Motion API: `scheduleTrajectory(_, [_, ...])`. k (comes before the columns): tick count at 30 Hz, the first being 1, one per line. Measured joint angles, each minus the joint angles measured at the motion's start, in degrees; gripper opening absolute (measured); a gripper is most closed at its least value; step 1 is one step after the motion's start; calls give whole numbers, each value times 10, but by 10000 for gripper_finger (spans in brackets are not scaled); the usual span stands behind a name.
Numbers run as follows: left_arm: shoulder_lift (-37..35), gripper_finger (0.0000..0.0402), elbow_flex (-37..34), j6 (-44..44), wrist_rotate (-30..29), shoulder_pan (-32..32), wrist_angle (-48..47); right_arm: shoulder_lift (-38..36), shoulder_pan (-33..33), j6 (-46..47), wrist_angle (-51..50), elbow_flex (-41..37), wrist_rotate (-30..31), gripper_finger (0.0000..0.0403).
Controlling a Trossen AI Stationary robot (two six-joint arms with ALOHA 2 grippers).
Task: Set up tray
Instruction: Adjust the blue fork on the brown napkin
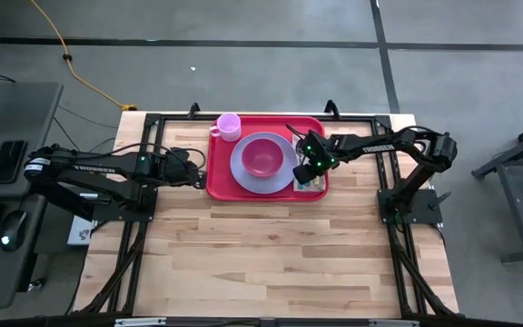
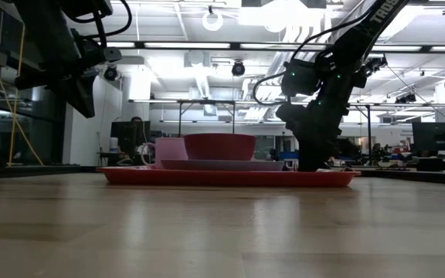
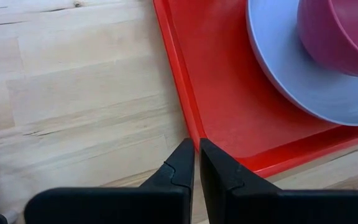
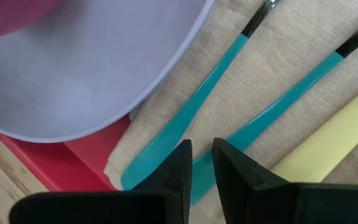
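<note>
The red tray [image 1: 219, 184] lies flat at the far middle of the table. On it stand a lavender plate [image 1: 241, 165] with a magenta bowl [image 1: 261, 156] and a pink cup [image 1: 229, 125]. A tan napkin [image 4: 278, 37] on the tray's right side carries two teal-handled utensils [image 4: 185, 118] and a yellow one [image 4: 328, 140]. My right gripper [image 4: 202, 158] is down over the napkin, part open just above the nearer teal handle. My left gripper [image 3: 197, 163] is shut and hovers above the tray's left rim [image 3: 185, 106]; the low view shows it well off the table. My right gripper holds nothing; the second teal utensil lies beneath its fingertips. The fingers come from above, pointing down, and are just above the handle. The utensil lies flat on the napkin, its dark neck toward the tray's far side.
The plate's rim [image 4: 166, 68] overlaps the napkin close beside my right gripper. Bare wooden table [image 1: 271, 263] spreads toward the near edge. Black frame rails [image 1: 143, 182] run along both sides. A desk with a keyboard and mouse [image 1: 7, 227] stands off the table's left.
</note>
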Motion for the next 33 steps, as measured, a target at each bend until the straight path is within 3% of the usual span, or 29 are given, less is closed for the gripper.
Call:
scheduleTrajectory(18, [0,56,0,0,2,0,0,-62,-1,-8,6,-2,40,53])
scheduleTrajectory(28, [0,56,0,0,10,0,1,-60,-15,-4,6,-1,119,56])
scheduleTrajectory(33, [0,56,0,0,10,0,1,-59,-33,-18,6,-1,129,60])
